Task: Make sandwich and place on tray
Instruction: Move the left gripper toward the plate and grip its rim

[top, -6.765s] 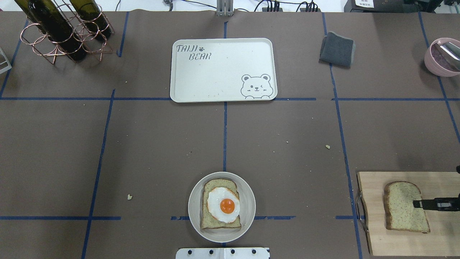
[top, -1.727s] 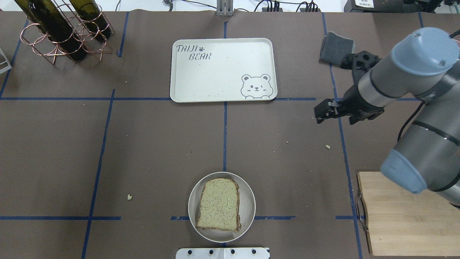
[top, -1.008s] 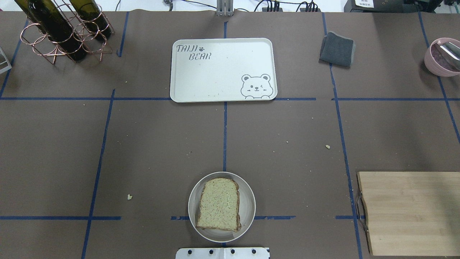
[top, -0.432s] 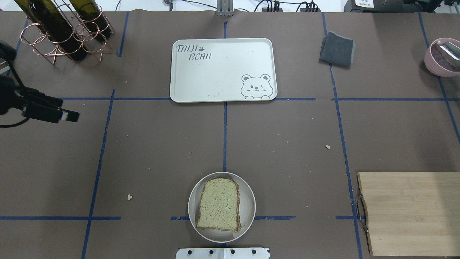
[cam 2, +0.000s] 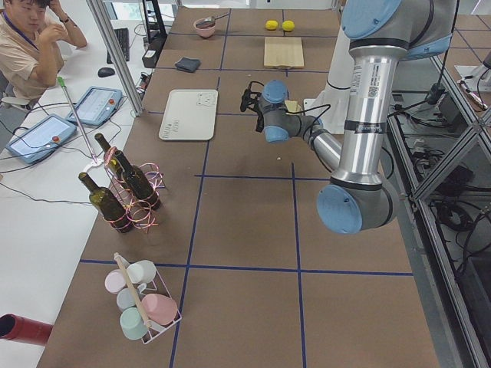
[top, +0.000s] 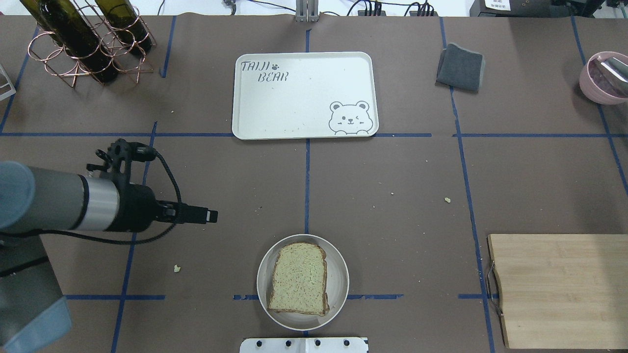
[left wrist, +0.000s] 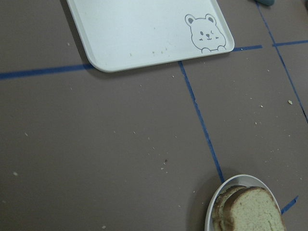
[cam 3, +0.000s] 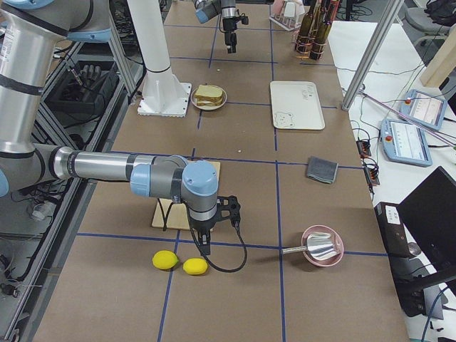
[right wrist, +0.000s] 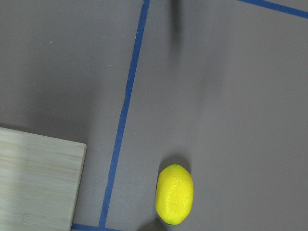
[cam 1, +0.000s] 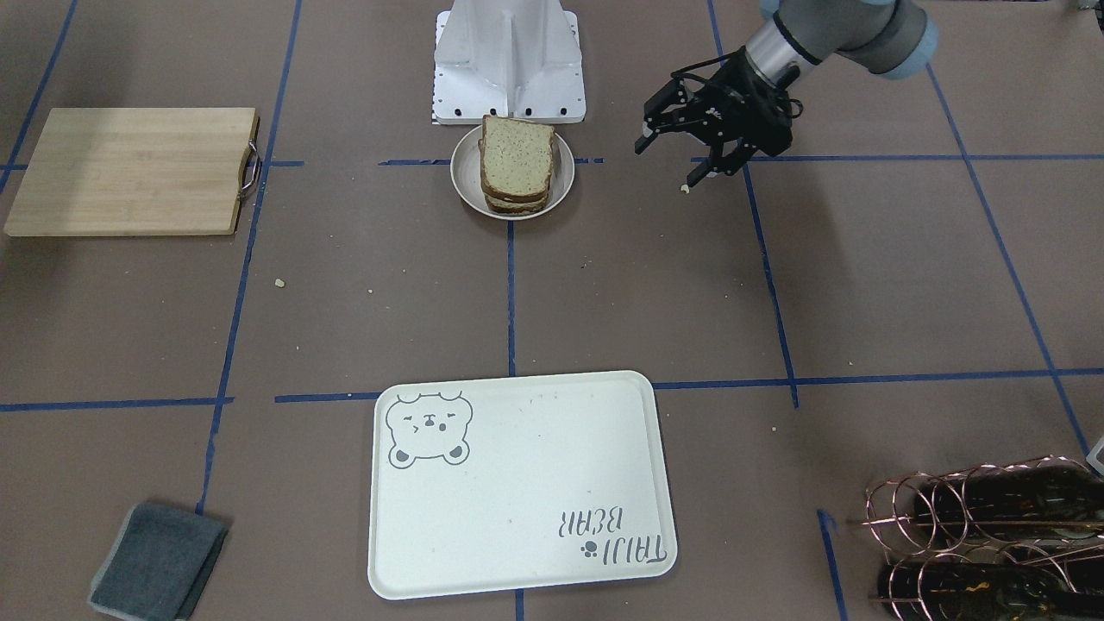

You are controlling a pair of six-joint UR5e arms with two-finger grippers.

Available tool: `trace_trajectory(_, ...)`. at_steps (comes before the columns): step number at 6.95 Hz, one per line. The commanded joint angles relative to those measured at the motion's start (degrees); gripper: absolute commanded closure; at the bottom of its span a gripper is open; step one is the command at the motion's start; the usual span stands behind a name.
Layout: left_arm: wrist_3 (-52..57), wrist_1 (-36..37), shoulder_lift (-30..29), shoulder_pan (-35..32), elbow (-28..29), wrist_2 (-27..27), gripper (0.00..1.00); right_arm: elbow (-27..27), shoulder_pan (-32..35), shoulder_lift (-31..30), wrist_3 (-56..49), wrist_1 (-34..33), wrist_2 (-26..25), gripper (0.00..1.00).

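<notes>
The sandwich (top: 299, 278) lies in a round beige bowl (top: 338, 274) at the near middle of the table. Its top slice of speckled bread hides the egg. It also shows in the front view (cam 1: 516, 159) and at the bottom of the left wrist view (left wrist: 252, 211). The cream tray (top: 294, 105) with the bear drawing lies beyond it, with nothing on it. My left gripper (top: 210, 215) hovers to the left of the bowl; in the front view (cam 1: 668, 164) its fingers stand apart and hold nothing. My right gripper (cam 3: 204, 247) shows only in the exterior right view, near two lemons; I cannot tell its state.
A wooden cutting board (top: 559, 289) lies at the near right. A grey cloth (top: 460, 67) and a pink bowl (top: 603, 76) are at the far right. A copper wine rack (top: 88, 44) with bottles stands far left. A lemon (right wrist: 174, 194) lies by the board.
The second slice went from the board onto the egg, and the right arm left the overhead view. The left arm came in from the left and moved toward the bowl.
</notes>
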Motion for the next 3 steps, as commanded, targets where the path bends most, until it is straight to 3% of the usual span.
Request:
trace_trajectory(1, -10.25, 1.08, -5.84, 11.86, 5.04, 13.27, 0.40, -0.15, 0.33, -0.01, 0.04, -0.07, 0.00, 0.00)
trace_trajectory(2, -10.28, 1.08, -8.40, 13.03, 8.73, 14.27, 0.47, -0.15, 0.68, -0.01, -0.05, -0.07, 0.00, 0.00)
trace_trajectory(3, -10.28, 1.08, -8.95, 13.48, 10.08, 14.37, 0.47, -0.15, 0.77, -0.01, 0.04, -0.15, -0.08, 0.00)
